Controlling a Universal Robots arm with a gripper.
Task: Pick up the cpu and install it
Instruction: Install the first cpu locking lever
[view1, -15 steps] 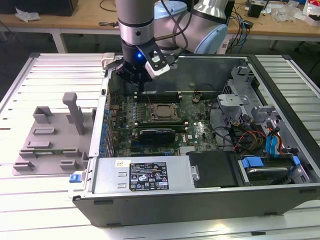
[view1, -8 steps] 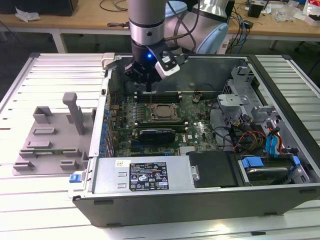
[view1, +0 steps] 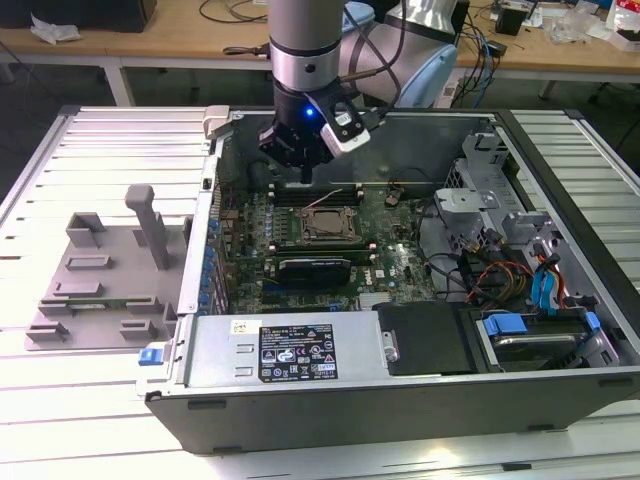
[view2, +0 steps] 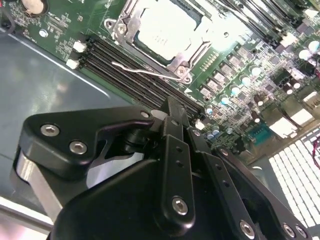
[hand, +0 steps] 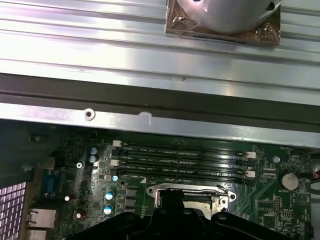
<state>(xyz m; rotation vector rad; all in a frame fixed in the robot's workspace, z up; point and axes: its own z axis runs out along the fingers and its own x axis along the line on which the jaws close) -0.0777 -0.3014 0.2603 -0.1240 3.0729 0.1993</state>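
Gripper (view1: 300, 168): hangs inside the open computer case (view1: 215, 200), low over the motherboard (view1: 400, 265), carrying nothing that can be seen.
Gripper state: closed; in the second wrist view its black linkage (view2: 172, 107) narrows to a tip above the board.
Cpu (view1: 322, 226): lies flat in the socket (view1: 350, 232), apart from the gripper and just past its tip. In the second wrist view its shiny top (view2: 162, 30) sits square within the metal socket frame (view2: 120, 27).
Socket lever (view2: 145, 71): thin wire, sticking out at an angle from the frame's edge between the cpu and the gripper.
Memory slots (view2: 125, 70): long black rows directly under the gripper tip, between it and the socket. In the first wrist view they run parallel to the case wall (hand: 150, 125).
Edges: that wall's rim stands close beyond the gripper, on the side away from the cpu.
Open room: bare board and low components surround the socket. A black card (view1: 315, 268) lies just past the socket on the side away from the gripper.
Drive cage (view1: 480, 170): well apart, toward the exterior view's right.
Fixture tray (view1: 100, 280): grey, outside the case on the slatted table (view1: 60, 400), well apart from the gripper toward the exterior view's left.
Power supply (view1: 290, 350): along the case's near edge, well beyond the cpu from the gripper.
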